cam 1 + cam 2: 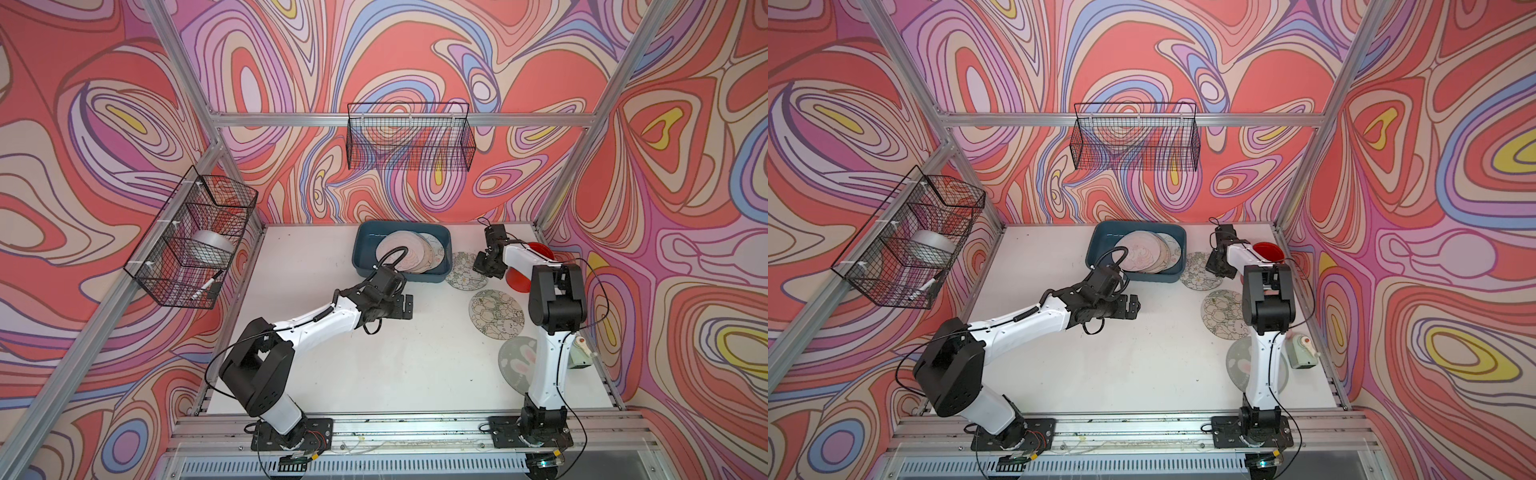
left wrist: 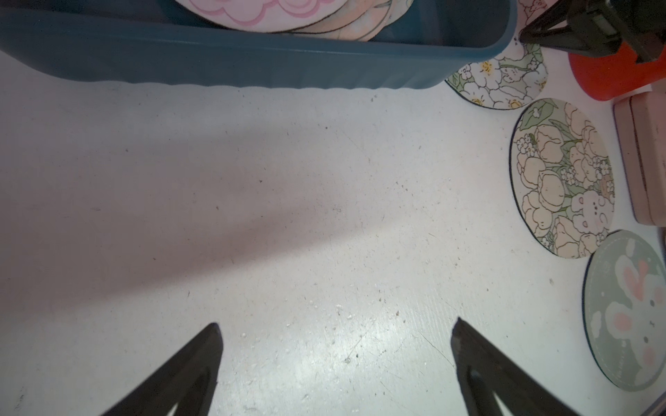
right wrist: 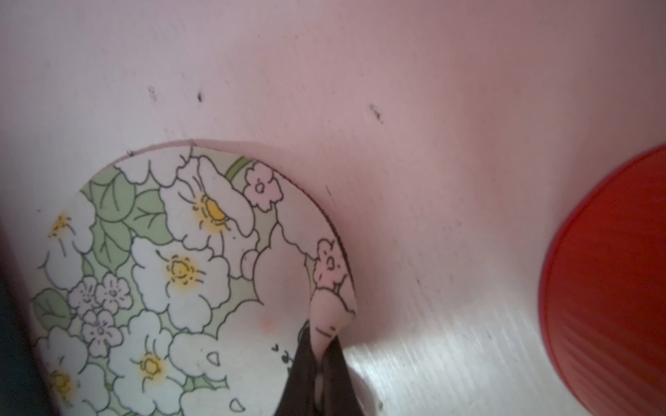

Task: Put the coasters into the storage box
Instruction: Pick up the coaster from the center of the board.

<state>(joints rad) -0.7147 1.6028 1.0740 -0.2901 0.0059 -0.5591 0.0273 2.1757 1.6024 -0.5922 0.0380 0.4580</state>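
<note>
Right claw [image 3: 319, 363] pinches one of three coasters [image 3: 180, 270] outside the storage box [image 1: 366, 251].

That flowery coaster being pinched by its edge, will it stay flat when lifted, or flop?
Probably floppy: the flowered coaster puckers at its edge where the right tool pinches it. It is likely light, being so thin. Once lifted, it may sag rather than stay flat.

Both top views: high, front, looking down on whole table [image 1: 415, 365]. Wrist cams: close, looking past jaws; both catch flower coaster [image 2: 501, 79].
</note>
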